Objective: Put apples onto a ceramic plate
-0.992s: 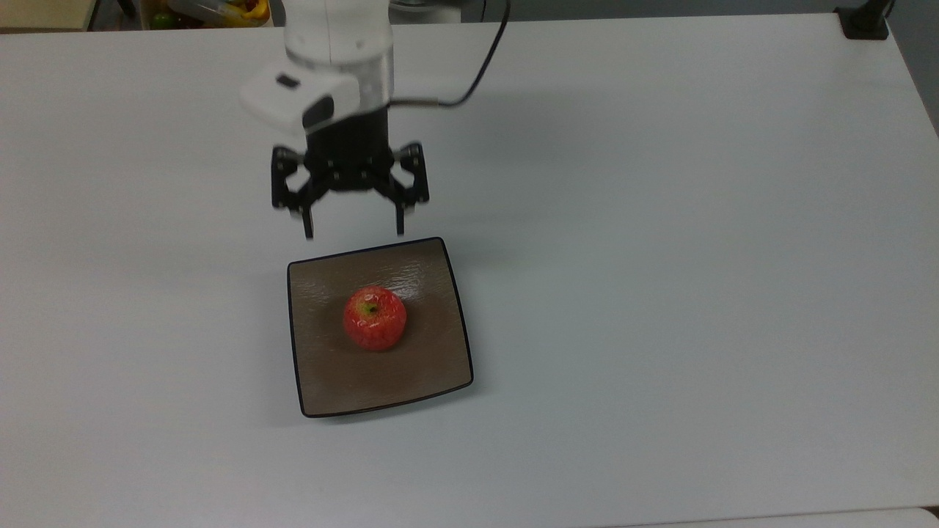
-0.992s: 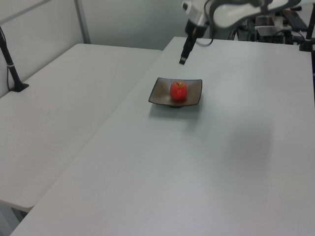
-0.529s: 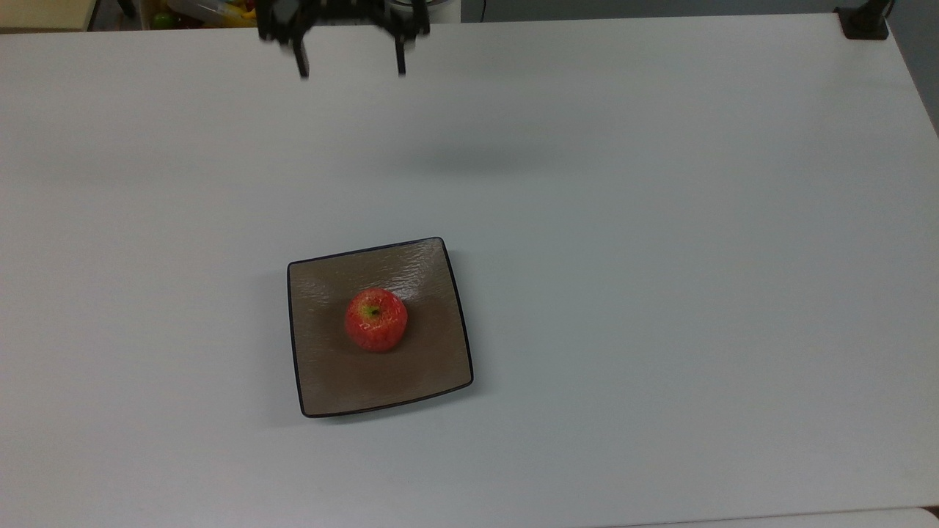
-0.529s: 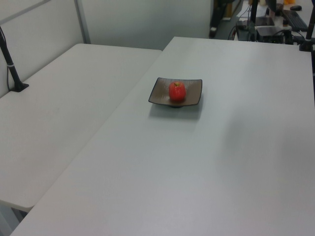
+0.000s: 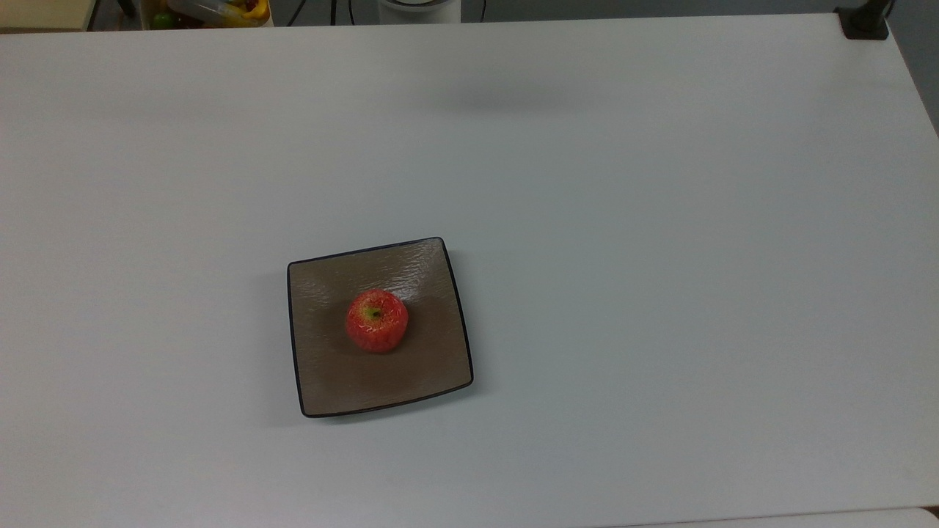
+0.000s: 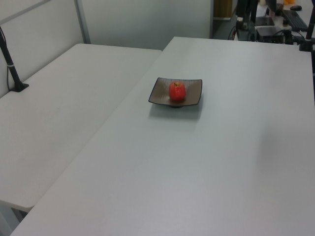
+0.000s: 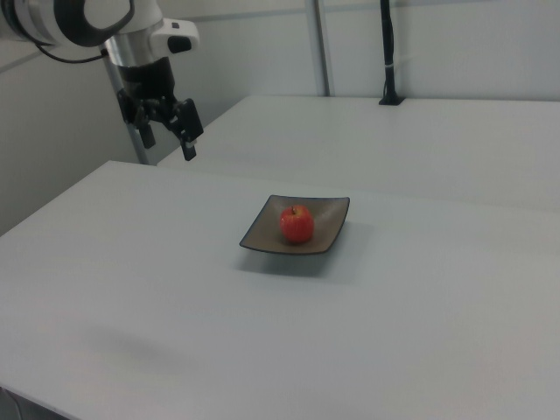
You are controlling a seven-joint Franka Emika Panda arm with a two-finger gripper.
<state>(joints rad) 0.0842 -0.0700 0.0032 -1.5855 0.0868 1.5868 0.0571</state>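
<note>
A: The tool [image 7: 166, 136] has pulled well away from the ceramic plate [image 5: 323, 389]; a second ago it hung just behind the rim, and now it is high off the tabletop [image 5: 660, 293], fingers spread, holding nothing.

B: And the apple [image 5: 376, 320]?

A: Sitting upright mid-plate, stem dimple up, untouched. Nothing else in the dish.

B: So the placing looks done.

A: I'd say so; this is the retreat.

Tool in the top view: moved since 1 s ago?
Yes. A second ago it hung just beyond the plate's far edge; it has since pulled away past the table's far edge. The right view has the tool raised, open, off the plate's far-left.
</note>
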